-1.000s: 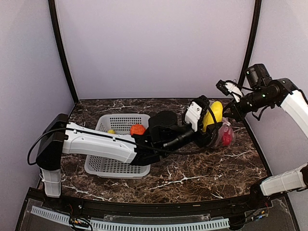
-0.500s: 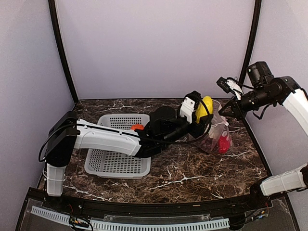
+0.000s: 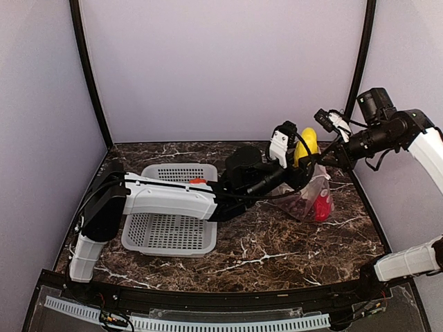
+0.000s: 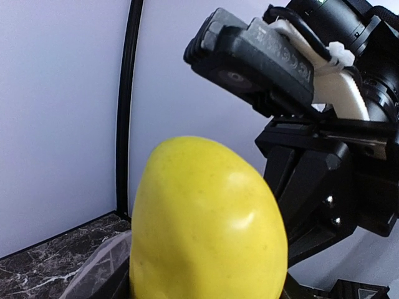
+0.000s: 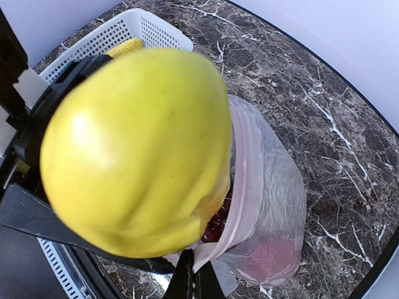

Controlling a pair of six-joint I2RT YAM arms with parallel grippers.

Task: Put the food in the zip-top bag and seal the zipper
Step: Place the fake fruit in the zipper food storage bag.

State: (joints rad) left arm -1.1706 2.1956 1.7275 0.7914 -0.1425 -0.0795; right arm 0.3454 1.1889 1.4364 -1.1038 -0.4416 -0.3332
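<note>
Partly behind yellow fruit (image 5: 134, 149): zip-top bag (image 5: 268, 205)

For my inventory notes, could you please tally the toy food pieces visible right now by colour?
Yellow: 2, the held yellow fruit and a yellow piece in the basket
Orange: 1, an orange piece in the basket
Red: 1, a red piece in the zip-top bag
Dark purple: 1, a dark purple piece in the bag
Total: 5

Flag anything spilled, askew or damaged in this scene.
Nothing stands out. The clear plastic bag stands on the marble table, its rim pinched by the right pincer; the left pincer holds the smooth yellow toy fruit over its mouth. No food lies loose on the table.
</note>
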